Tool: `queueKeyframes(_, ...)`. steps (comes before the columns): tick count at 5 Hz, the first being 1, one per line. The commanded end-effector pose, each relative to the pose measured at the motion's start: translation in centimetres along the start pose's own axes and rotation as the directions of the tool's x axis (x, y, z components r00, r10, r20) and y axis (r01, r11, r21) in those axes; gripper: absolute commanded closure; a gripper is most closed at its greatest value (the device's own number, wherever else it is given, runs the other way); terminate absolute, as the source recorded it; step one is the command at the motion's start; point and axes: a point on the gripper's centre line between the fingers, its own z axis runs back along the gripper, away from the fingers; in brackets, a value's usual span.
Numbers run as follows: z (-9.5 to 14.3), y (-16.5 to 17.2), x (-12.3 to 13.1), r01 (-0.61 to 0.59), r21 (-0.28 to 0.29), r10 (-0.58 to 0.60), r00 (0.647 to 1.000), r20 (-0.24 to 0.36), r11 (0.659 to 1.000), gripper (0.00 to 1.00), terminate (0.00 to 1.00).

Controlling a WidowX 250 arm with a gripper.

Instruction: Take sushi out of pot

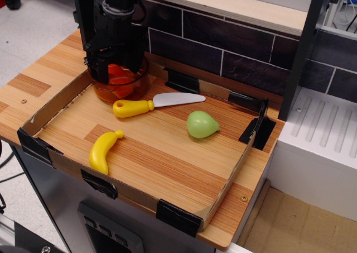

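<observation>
In the upper left of the frame the black gripper (114, 68) hangs straight down into the amber pot (120, 88), its body covering most of the pot's opening. An orange-red shape, the sushi (118, 74), shows between the dark fingers just above the pot's floor, but whether the jaws are closed on it or merely around it cannot be told, because the fingertips merge with the pot's tinted wall. The sushi's white base is not visible.

Just below the pot lies a toy knife (158, 103), its yellow handle close to the pot's front wall and its grey blade pointing right. A green pear (201, 124) sits right of centre, well apart from the pot. A yellow banana (104, 150) lies lower left. All rest on a wooden tray (167, 163) edged with cardboard and black tape.
</observation>
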Motion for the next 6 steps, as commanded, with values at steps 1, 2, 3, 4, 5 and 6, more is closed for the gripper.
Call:
queueKeyframes(1, 0.5, -0.1, 0.3, -0.022, -0.043, 0.024, 0.999, 0.042, 0.999, 0.00, 0.00)
queueKeyframes(2, 1.0, 0.1, 0.5, -0.014, -0.046, 0.016, 0.999, 0.036, 0.999, 1.00, 0.00)
queueKeyframes(3, 2.3, 0.1, 1.2, -0.041, -0.060, 0.043, 0.998, 0.034, 0.997, 1.00, 0.00)
queueKeyframes(4, 5.4, 0.6, 2.3, -0.121, -0.158, 0.130, 0.991, 0.044, 0.980, 1.00, 0.00)
queueKeyframes(5, 8.8, 1.1, 2.7, -0.173, -0.277, 0.212, 0.970, 0.116, 0.945, 1.00, 0.00)
queueKeyframes(6, 12.0, 2.0, 2.1, -0.186, -0.372, 0.239, 0.966, 0.100, 0.910, 1.00, 0.00)
